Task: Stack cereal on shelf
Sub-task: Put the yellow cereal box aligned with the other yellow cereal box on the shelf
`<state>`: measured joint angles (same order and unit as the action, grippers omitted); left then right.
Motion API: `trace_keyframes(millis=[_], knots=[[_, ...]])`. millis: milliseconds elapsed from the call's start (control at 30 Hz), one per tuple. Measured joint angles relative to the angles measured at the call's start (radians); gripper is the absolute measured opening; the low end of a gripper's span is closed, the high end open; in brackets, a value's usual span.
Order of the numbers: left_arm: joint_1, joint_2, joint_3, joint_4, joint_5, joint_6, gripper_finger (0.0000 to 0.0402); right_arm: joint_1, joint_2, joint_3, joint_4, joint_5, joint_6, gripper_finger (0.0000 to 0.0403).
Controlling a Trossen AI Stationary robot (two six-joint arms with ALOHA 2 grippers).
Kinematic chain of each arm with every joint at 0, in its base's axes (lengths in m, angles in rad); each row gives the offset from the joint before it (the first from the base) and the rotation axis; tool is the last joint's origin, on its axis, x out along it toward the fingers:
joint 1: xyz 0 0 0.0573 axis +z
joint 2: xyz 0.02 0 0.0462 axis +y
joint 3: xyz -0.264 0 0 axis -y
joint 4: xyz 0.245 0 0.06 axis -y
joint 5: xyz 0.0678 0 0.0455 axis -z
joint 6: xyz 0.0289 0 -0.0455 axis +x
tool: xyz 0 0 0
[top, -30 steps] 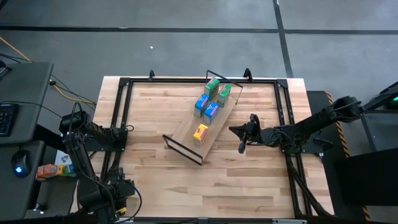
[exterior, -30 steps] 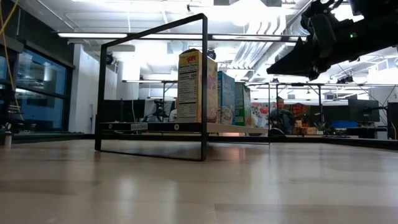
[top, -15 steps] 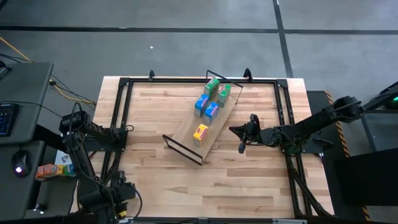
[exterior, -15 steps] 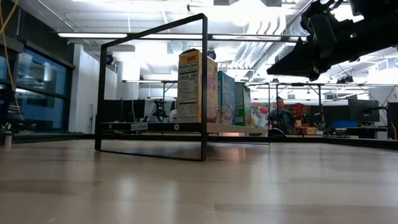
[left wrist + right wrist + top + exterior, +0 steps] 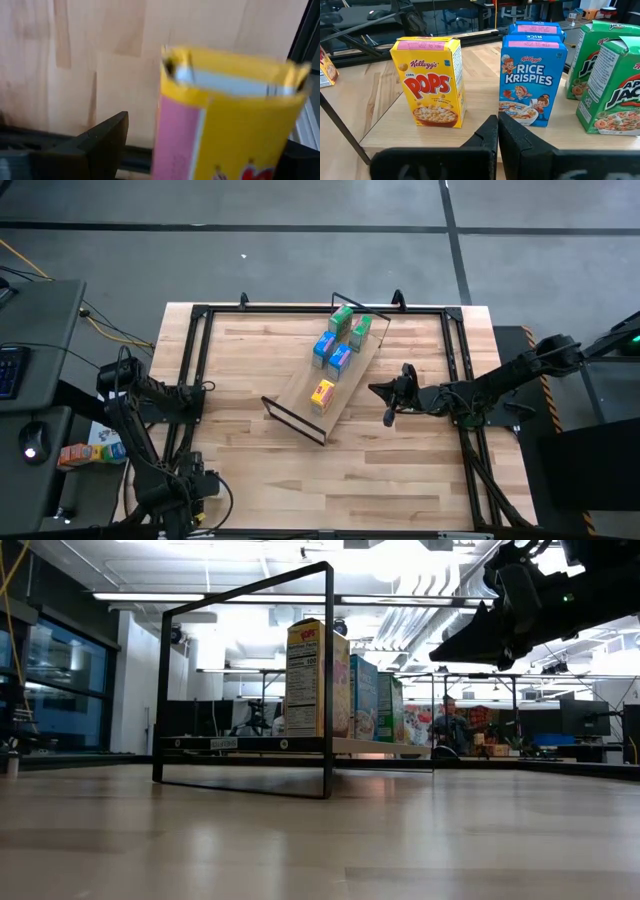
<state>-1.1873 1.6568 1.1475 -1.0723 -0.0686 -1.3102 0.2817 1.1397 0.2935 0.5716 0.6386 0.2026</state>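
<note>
The shelf, a long pale-wood board with black wire end frames, lies diagonally mid-desk. Five cardboard cereal boxes stand upright along it: two green, two blue, one yellow. The left gripper, at the plank desk's near-left corner, is open around a sixth, yellow box. The right gripper hovers beside the shelf, jaws closed, empty.
</note>
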Motion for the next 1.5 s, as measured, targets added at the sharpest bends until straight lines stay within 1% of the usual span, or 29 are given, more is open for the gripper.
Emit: trace_keyframes(millis=[133,233,333,500,600,700,800,900,1000,1067,1133,1200,1367,1433,1500], knots=[[0.003,-0.003,0.001,0.002,-0.031,0.031,0.0297,0.000,0.000,0.000,0.000,0.000,0.007,0.0000],[0.002,-0.003,0.001,0.002,-0.036,0.032,0.0285,0.000,0.000,0.000,0.000,0.000,0.007,0.0000],[0.003,-0.003,0.001,0.002,-0.029,0.036,0.0257,0.000,0.000,0.000,0.000,0.000,0.007,0.0000],[0.010,-0.003,0.008,-0.004,-0.015,0.085,0.0188,0.000,0.000,0.000,0.000,0.000,0.007,0.0000],[0.026,-0.005,0.052,-0.021,-0.010,0.146,0.0149,0.000,0.000,0.000,0.000,0.000,0.007,0.0000],[0.053,-0.024,0.112,-0.061,-0.025,0.218,0.0122,0.000,0.000,0.000,0.000,0.000,0.007,0.0000],[0.084,-0.062,0.168,-0.116,-0.089,0.278,0.0109,0.000,0.000,0.000,0.000,0.000,0.007,0.0000],[0.128,-0.106,0.227,-0.195,-0.154,0.349,0.0107,0.000,0.000,0.000,0.000,0.000,0.007,0.0000],[0.193,-0.151,0.296,-0.314,-0.227,0.411,0.0109,0.000,0.000,0.000,0.000,0.000,0.007,0.0000],[0.252,-0.176,0.351,-0.374,-0.304,0.455,0.0109,0.000,0.000,0.000,0.000,0.000,0.007,0.0000],[0.320,-0.198,0.401,-0.405,-0.378,0.511,0.0109,0.000,0.000,0.000,0.000,0.000,0.007,0.0000],[0.398,-0.214,0.450,-0.400,-0.423,0.590,0.0110,0.000,0.000,0.000,0.000,0.000,0.007,0.0000],[0.604,-0.210,0.562,-0.362,-0.448,0.788,0.0110,0.000,0.000,0.000,0.000,0.000,0.007,0.0000],[0.688,-0.206,0.583,-0.317,-0.452,0.854,0.0110,0.000,0.000,0.000,0.000,0.000,0.015,0.0000],[0.770,-0.205,0.588,-0.266,-0.448,0.886,0.0110,0.000,0.000,0.000,-0.003,0.000,0.029,0.0000]])
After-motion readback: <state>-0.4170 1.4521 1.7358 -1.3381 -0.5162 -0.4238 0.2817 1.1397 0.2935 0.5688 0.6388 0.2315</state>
